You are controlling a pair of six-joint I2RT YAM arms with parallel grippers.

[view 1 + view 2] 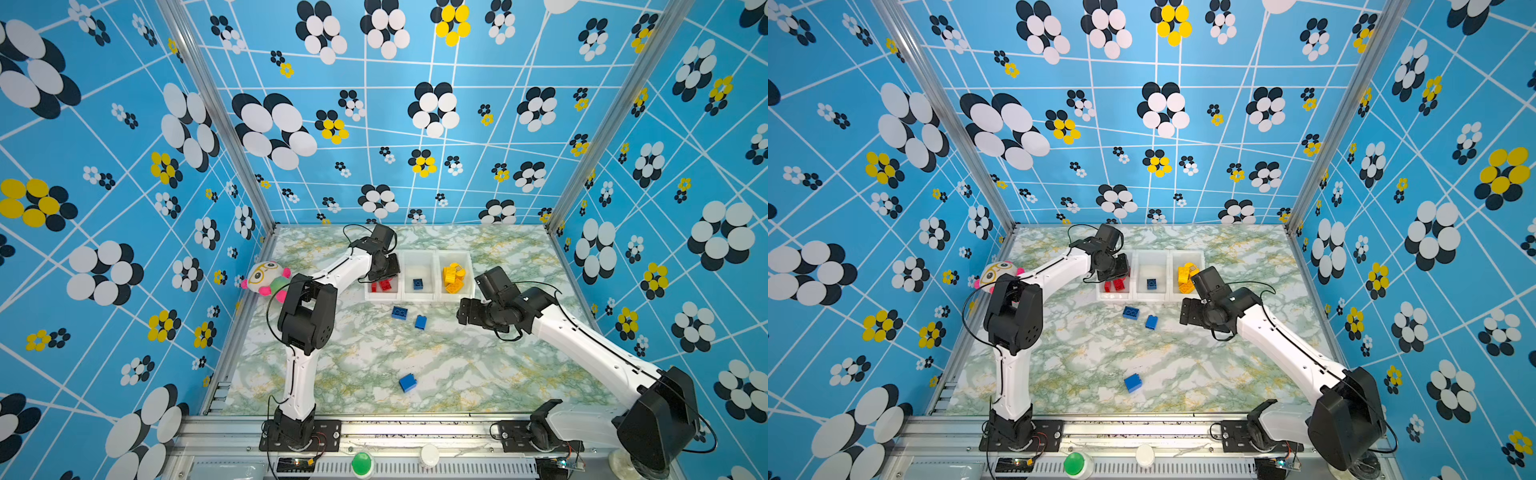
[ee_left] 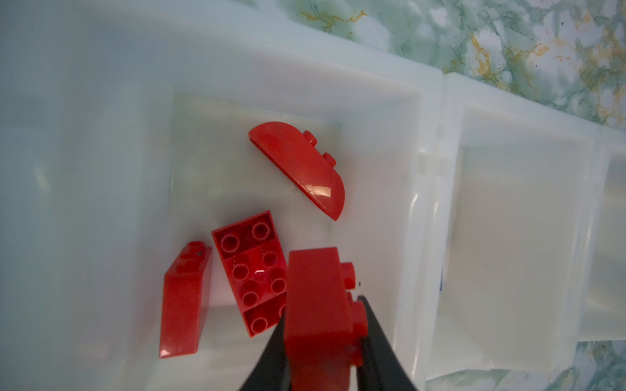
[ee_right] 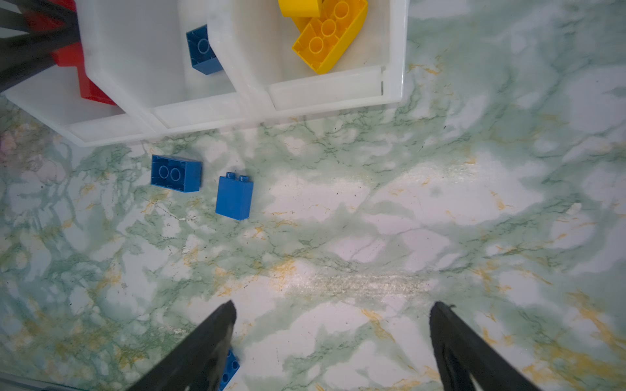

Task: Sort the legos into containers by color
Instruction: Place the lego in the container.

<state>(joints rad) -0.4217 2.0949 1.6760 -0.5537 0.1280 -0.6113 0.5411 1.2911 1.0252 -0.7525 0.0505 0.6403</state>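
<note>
In both top views the left gripper (image 1: 384,272) hangs over the red bin (image 1: 382,293); its tips seem hidden. Its wrist view shows the jaws clamped on a red brick (image 2: 316,315), three others beyond. The right gripper (image 3: 333,342) gapes empty, two blue bricks (image 3: 233,197) ahead.

Three bins (image 1: 419,296) stand in a row near the table's (image 1: 457,374) back edge, three bricks (image 1: 399,313) before them.
</note>
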